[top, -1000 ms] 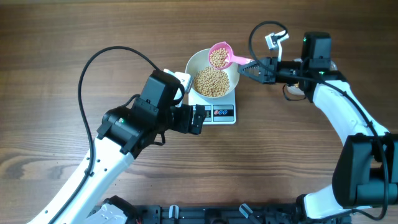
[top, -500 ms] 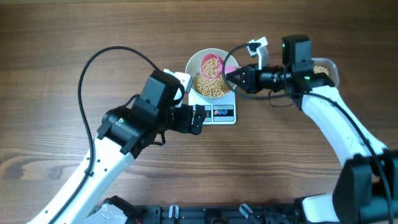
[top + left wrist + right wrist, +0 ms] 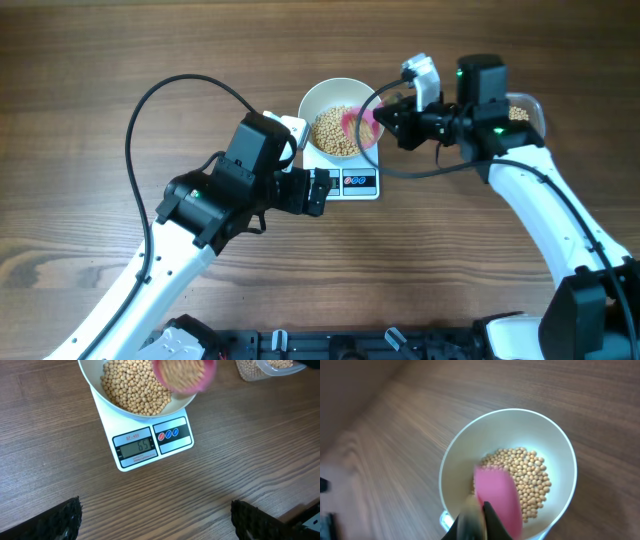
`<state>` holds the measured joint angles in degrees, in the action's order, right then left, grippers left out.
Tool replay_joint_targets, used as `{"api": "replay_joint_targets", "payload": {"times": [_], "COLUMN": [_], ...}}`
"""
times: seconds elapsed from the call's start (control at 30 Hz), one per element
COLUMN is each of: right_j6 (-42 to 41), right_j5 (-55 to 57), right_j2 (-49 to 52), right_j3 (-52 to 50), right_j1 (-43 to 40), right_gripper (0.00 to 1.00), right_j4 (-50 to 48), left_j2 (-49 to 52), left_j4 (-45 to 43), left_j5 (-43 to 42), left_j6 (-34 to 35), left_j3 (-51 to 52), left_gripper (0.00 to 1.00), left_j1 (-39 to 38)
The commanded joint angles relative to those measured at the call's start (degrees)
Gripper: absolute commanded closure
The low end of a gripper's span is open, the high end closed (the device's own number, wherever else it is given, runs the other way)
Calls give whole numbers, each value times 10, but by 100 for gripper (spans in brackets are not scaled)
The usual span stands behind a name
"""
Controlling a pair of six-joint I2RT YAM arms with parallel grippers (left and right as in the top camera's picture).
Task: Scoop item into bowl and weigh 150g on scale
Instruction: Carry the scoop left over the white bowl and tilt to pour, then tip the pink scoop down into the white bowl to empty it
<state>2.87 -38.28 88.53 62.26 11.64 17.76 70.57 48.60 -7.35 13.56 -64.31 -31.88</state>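
Many small, round, beige-yellow beans (image 3: 338, 132) lie in a loose heap in the bottom of a round, plain white bowl (image 3: 313, 100) with smooth, deep sides. They are pea-sized and matt, and the pile leans toward the bowl's near side. The bowl stands on a small, flat, white rectangular digital scale (image 3: 352, 183), whose grey display and coloured buttons face the robot. The scale rests on the brown wooden bench (image 3: 100, 80).

The right claw (image 3: 386, 116) is clamped tight on the handle of a pink plastic scoop (image 3: 366, 124), which hangs tipped over the right side of the bowl, above the beans. In the left wrist view the scoop is blurred, with beans showing in it.

The left claw (image 3: 318, 190) hovers just in front of the scale with its jaws spread wide and nothing between them. A clear plastic tub (image 3: 522, 110) holding more beans sits behind the right arm.
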Motion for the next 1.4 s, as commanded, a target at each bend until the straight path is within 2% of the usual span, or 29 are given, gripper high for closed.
{"api": "replay_joint_targets", "payload": {"times": [0.0, 0.33, 0.7, 1.0, 1.37], "right_j6": [65, 82, 196, 197, 256], "right_j5": [91, 174, 194, 194, 229], "right_j2": [-8, -6, -6, -6, -6], "right_j3": [10, 10, 10, 10, 10], "right_j1": [41, 88, 88, 94, 107], "right_gripper": [96, 96, 96, 96, 96], "right_j4": [-5, -34, -34, -36, -82], "left_j2": [0, 0, 0, 0, 0], "left_j4": [0, 0, 0, 0, 0], "left_j5": [5, 5, 5, 5, 5], "left_j6": [-12, -12, -12, -12, -12], "left_j3": [2, 2, 2, 2, 2], "left_gripper": [0, 0, 0, 0, 0], "left_j1": [-3, -3, -3, -3, -3]}}
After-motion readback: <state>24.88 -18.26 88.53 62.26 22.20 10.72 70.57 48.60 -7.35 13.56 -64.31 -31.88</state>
